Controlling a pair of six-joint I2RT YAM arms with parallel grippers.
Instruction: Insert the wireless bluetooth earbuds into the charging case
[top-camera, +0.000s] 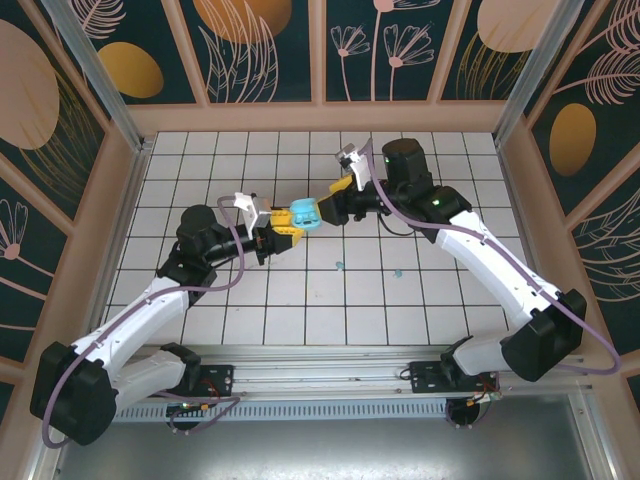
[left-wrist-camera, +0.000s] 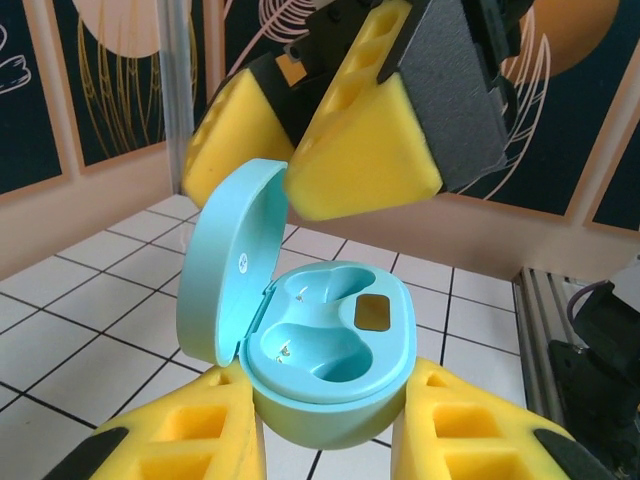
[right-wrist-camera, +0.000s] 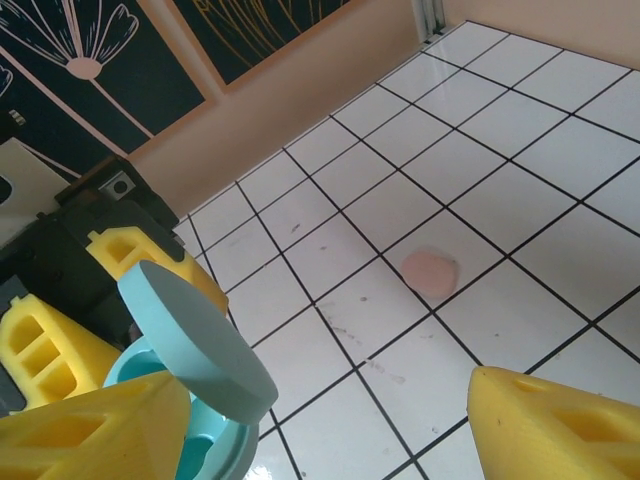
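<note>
Above the tiled surface (top-camera: 300, 310), the left gripper (top-camera: 281, 224) clenches its fingers on the teal charging case (left-wrist-camera: 330, 345), its lid (left-wrist-camera: 225, 260) up, while the right gripper (top-camera: 336, 203) holds its fingers spread beside that lid. Both sockets sit empty; two teal earbuds (top-camera: 340, 266) lie on the tiles below, not yet inserted.

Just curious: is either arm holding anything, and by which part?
Left gripper clamps the open case by its base; right gripper holds nothing.
</note>
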